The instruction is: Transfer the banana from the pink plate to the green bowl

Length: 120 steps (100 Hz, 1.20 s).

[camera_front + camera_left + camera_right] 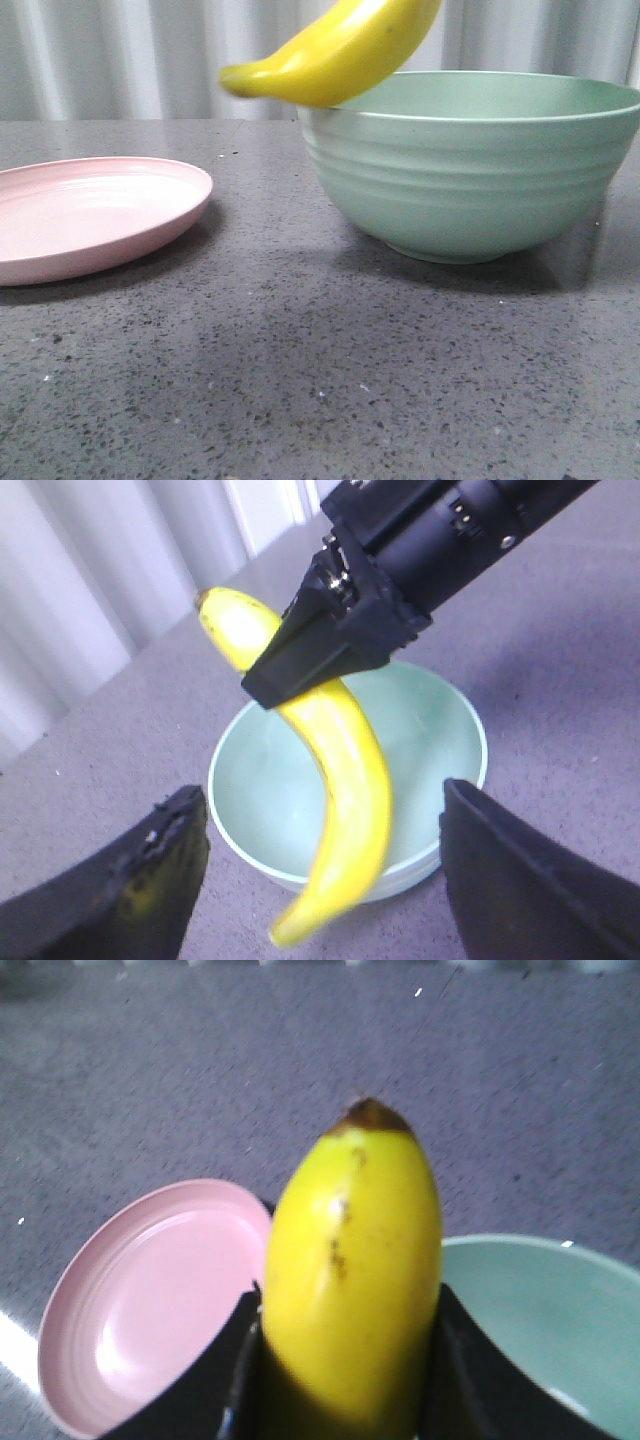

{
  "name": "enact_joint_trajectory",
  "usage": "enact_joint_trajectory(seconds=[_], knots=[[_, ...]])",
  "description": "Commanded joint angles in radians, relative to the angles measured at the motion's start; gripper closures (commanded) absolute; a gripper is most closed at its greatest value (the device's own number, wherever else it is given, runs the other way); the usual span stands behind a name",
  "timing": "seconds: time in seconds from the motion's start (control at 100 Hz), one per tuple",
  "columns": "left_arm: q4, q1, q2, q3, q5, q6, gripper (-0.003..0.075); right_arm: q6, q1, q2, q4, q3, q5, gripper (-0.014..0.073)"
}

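The yellow banana [340,50] hangs in the air over the left rim of the mint-green bowl [470,170], tip pointing left. My right gripper [345,1360] is shut on the banana [350,1270]; its black body shows in the left wrist view [330,650] clamped round the banana [340,780] above the bowl [260,780]. The pink plate [90,215] lies empty at the left, and also shows in the right wrist view [150,1300]. My left gripper [320,870] is open and empty, above the bowl and apart from the banana.
The dark speckled grey tabletop [320,370] carries the plate and bowl. A pale corrugated wall [130,60] runs behind them.
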Motion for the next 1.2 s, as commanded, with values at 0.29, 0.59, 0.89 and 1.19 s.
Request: enact_joint_trajectory(seconds=[0.29, 0.59, 0.89, 1.19], knots=[[-0.003, -0.005, -0.050, -0.036, -0.079, 0.000, 0.0270, -0.013, -0.130, -0.002, -0.109, -0.036, -0.067, 0.0658], [-0.003, -0.005, -0.048, -0.036, -0.083, 0.000, 0.0270, -0.026, -0.128, 0.049, -0.121, -0.036, -0.025, 0.0209], [-0.006, -0.005, -0.048, -0.036, -0.085, 0.000, 0.0279, -0.026, -0.128, 0.029, -0.125, -0.036, -0.055, 0.0187], [-0.008, -0.005, -0.048, -0.036, -0.085, -0.002, 0.0317, -0.053, -0.128, -0.052, -0.169, -0.036, -0.030, 0.0193]])
